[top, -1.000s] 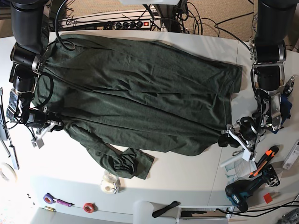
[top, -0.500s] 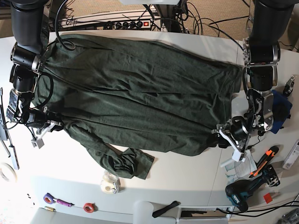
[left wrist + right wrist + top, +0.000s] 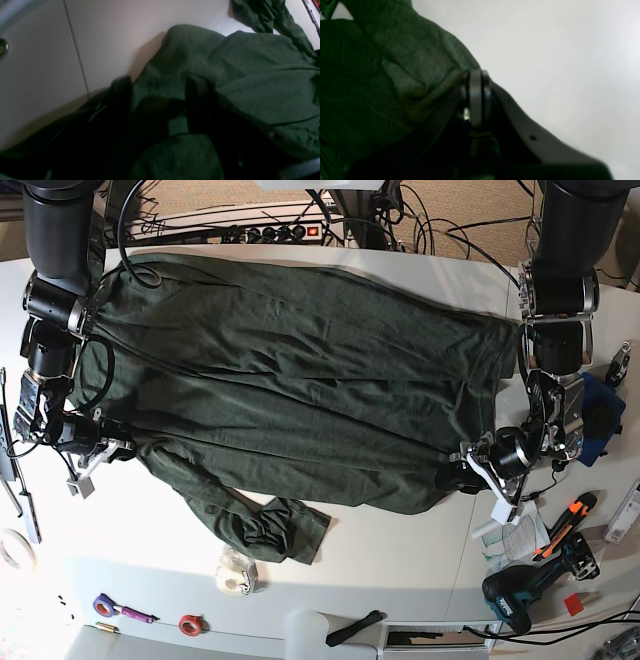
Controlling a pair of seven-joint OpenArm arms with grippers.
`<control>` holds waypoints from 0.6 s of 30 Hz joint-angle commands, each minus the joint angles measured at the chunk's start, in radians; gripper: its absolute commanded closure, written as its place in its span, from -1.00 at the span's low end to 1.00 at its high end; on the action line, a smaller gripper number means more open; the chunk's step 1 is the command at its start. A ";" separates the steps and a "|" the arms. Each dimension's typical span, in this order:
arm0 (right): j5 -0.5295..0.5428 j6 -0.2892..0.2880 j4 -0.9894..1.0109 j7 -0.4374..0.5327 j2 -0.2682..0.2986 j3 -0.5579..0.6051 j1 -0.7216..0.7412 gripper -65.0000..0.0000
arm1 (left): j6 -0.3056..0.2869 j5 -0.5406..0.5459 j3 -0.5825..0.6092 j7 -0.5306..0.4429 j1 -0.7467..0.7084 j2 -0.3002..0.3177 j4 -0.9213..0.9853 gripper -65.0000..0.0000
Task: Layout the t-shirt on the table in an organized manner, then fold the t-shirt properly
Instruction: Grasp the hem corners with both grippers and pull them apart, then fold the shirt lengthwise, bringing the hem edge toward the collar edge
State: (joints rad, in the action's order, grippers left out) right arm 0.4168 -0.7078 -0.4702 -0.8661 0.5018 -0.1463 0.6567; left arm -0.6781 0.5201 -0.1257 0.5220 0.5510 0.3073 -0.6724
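Note:
The dark green t-shirt [image 3: 300,390] lies spread across the white table [image 3: 400,540], with one sleeve bunched at the front [image 3: 275,530]. My left gripper [image 3: 468,470] is at the shirt's front right corner. In the left wrist view it [image 3: 160,86] stands open, its dark fingers [image 3: 122,87] astride a fold of the t-shirt [image 3: 250,75], low over the table [image 3: 100,37]. My right gripper [image 3: 105,450] sits at the shirt's left edge. The right wrist view shows it [image 3: 475,75] shut, with the t-shirt hem [image 3: 407,65] running into the closed jaws.
A tape roll [image 3: 236,572] lies just in front of the bunched sleeve. Small tape rings [image 3: 190,623] sit near the front left edge. Papers [image 3: 510,535], an orange cutter [image 3: 565,520] and a drill [image 3: 520,592] crowd the front right. A power strip and cables [image 3: 280,232] run along the back.
My left gripper has moved left from the bare table onto the shirt's front right corner, still open. The right arm and the shirt have stayed put.

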 commanded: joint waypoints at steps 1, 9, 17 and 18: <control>-0.057 0.010 0.005 -0.042 0.005 0.008 0.003 1.00 | 0.000 0.007 -0.001 -0.007 0.028 0.008 -0.010 0.12; 0.099 0.010 0.005 -0.043 0.006 0.007 0.003 1.00 | 0.021 0.034 -0.001 -0.064 0.031 0.011 -0.021 1.00; 0.151 0.010 -0.110 -0.096 0.013 0.007 -0.013 1.00 | -0.020 0.289 -0.001 0.058 0.030 0.092 -0.106 1.00; 0.154 0.010 -0.142 -0.101 0.013 0.007 -0.026 1.00 | -0.020 0.322 -0.001 0.084 0.029 0.104 -0.113 1.00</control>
State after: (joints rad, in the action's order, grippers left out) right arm 0.5598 -0.6971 -0.6006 -0.9726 0.4957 -0.1371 0.6048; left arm -0.6888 0.8223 -0.1238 0.6308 0.5472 0.4019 -0.7650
